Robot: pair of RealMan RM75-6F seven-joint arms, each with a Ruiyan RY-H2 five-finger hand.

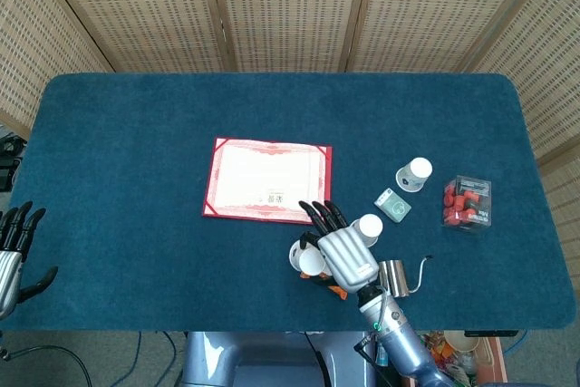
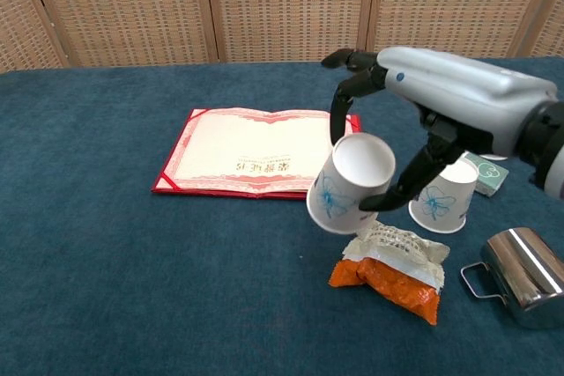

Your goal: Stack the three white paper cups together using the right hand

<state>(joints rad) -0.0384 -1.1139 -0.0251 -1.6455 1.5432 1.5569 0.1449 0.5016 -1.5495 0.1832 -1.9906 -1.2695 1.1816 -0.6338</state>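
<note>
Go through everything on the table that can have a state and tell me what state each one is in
Right robot hand: holds a cup, raised.
Held white paper cup with blue flowers: lifted off the table, tilted, empty.
Second white paper cup: upside down on the table.
Third white paper cup: standing apart on the table.
Red certificate folder: open, flat.
Orange snack packet: lying flat.
Steel pitcher: lying on its side.
Left robot hand: open, idle.

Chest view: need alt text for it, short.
The right hand holds a white paper cup tilted in the air above an orange snack packet on the blue table. A second cup stands behind it, with a red certificate folder and a steel pitcher nearby.
</note>
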